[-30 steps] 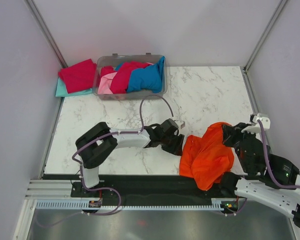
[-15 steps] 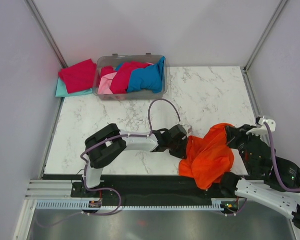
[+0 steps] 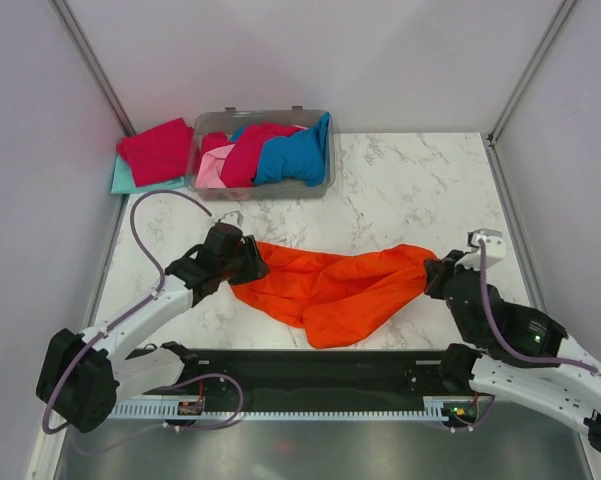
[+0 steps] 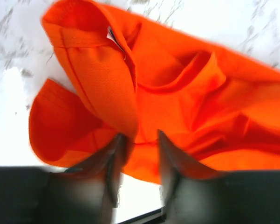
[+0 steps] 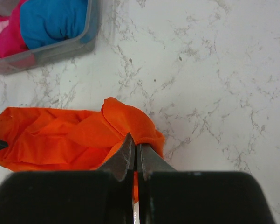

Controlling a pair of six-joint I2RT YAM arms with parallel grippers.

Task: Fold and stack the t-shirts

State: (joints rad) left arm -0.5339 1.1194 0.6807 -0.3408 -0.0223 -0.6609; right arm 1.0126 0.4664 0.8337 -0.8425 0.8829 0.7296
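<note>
Orange t-shirt (image 3: pixel 330 290): lay stretched across the near worktop (image 3: pixel 410 190), spanning from one gripper to the other.
Left gripper (image 4: pixel 139 139): at the shirt's left end, fingers partly apart with a cloth fold between them; whether it truly held could not be told.
Right gripper (image 5: pixel 134 142): at the right end, pinched tight on a bunched edge.

Orange t-shirt (image 3: pixel 330 290) spans the desk's (image 3: pixel 420 190) middle, nine to three o'clock; open marble beyond, bin (image 3: pixel 265 190) at eleven.
</note>
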